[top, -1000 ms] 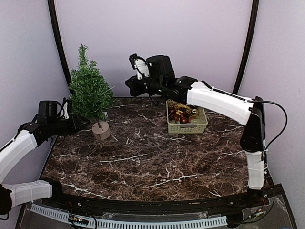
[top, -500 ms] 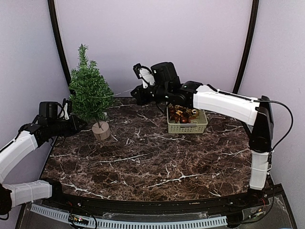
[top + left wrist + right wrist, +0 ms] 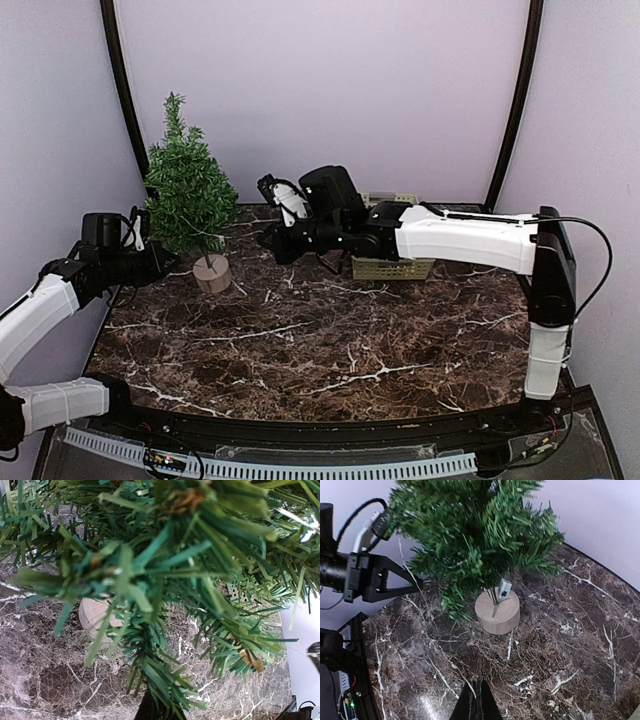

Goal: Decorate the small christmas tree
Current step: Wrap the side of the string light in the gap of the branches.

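Over the last second the right arm has swung down from its raised pose at the far side of the table and come nearer and leftward. It now lies stretched across the pale woven plastic basket [image 3: 395, 268] and hides whatever is inside. The right gripper [image 3: 477, 696] hangs well above the dark brown white-veined marble table [image 3: 330, 340], just right of the small christmas tree [image 3: 188, 195]. This bristly dark-green conifer stands upright in its round tan wooden base [image 3: 211, 273] at the far left. The gripper's jaws are pressed together into a single point. A fine pale thread [image 3: 418, 605] seems to run from the left of the foliage down toward them, but it is too thin to say whether they pinch it. The drop probably means the arm is drawing or laying a strand at the lower branches, and no ornament can be made out on the tree. The left arm has not shifted. It reaches in from the left, forearm level, with the left gripper [image 3: 157, 262] pushed among the lowest branches. Needles fill its wrist view, but its jaws are now nearly closed.
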Robot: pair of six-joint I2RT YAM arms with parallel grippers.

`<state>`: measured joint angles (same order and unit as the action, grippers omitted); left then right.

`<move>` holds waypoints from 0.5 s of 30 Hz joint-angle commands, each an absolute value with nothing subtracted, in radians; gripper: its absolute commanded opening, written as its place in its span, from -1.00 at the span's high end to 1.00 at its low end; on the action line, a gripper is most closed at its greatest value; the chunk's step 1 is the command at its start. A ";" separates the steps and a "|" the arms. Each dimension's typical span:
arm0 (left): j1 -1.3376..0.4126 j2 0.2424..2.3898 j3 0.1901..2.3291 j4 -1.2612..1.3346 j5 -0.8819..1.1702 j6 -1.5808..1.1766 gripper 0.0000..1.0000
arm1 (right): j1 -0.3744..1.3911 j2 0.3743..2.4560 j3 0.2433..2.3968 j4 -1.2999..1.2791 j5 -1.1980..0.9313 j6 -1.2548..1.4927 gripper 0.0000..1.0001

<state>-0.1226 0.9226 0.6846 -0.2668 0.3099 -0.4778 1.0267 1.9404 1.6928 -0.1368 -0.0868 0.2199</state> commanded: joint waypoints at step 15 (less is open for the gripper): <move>-0.128 0.922 0.706 -0.294 0.262 -0.441 1.00 | 0.927 2.108 1.991 -0.168 0.075 0.167 1.00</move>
